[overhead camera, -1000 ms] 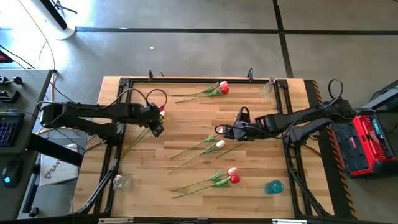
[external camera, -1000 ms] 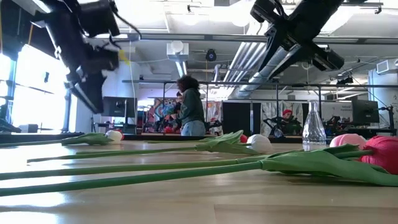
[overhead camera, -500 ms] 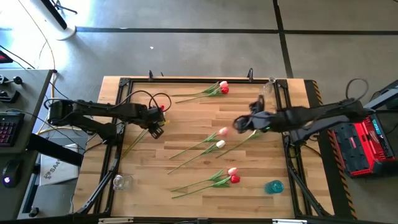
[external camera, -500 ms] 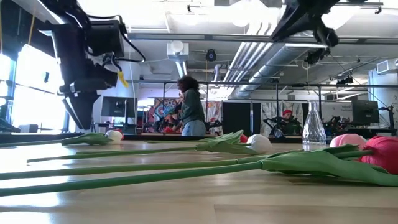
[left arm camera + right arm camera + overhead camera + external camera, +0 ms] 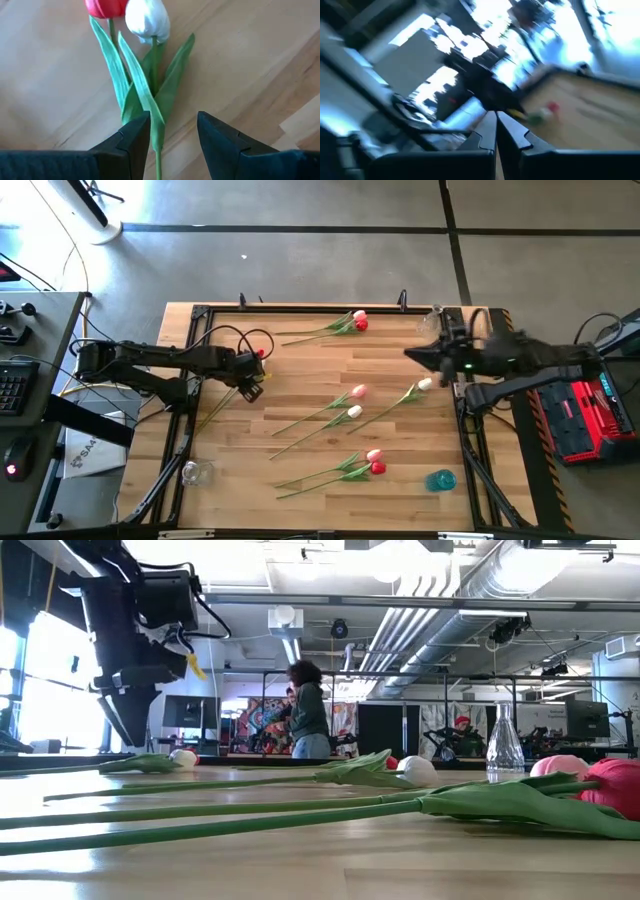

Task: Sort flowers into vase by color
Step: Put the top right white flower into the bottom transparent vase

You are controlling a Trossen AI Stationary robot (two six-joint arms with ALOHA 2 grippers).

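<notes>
The left claw (image 5: pixel 252 388) hangs over the counter (image 5: pixel 300 370) at about nine o'clock, its two dark fingers (image 5: pixel 134 134) spread apart. In the left wrist view a green stem runs between those fingers, with a red tulip (image 5: pixel 106 7) and a white tulip (image 5: pixel 147 18) lying side by side beyond the tips; whether the fingers touch the stem cannot be told. From table height the same claw (image 5: pixel 125 720) stands above a cream tulip (image 5: pixel 183 757).

The right claw (image 5: pixel 412 354) is raised at about two o'clock near the counter's edge. Its fingers (image 5: pixel 488 131) are pressed together with nothing between them.

The other flowers lie flat on the wood. A red and pink pair (image 5: pixel 358 320) sits at twelve o'clock. Near the centre are a pink tulip (image 5: pixel 358 392) and a white one (image 5: pixel 354 412), and a white-headed flower (image 5: pixel 425 384) lies toward three o'clock, just below the right claw. Another pink and red pair (image 5: pixel 375 462) rests at five o'clock.

A clear vase (image 5: pixel 429 323) stands at one o'clock, a second clear vase (image 5: pixel 192 472) at seven o'clock, and a teal vase (image 5: pixel 440 479) at five o'clock.
</notes>
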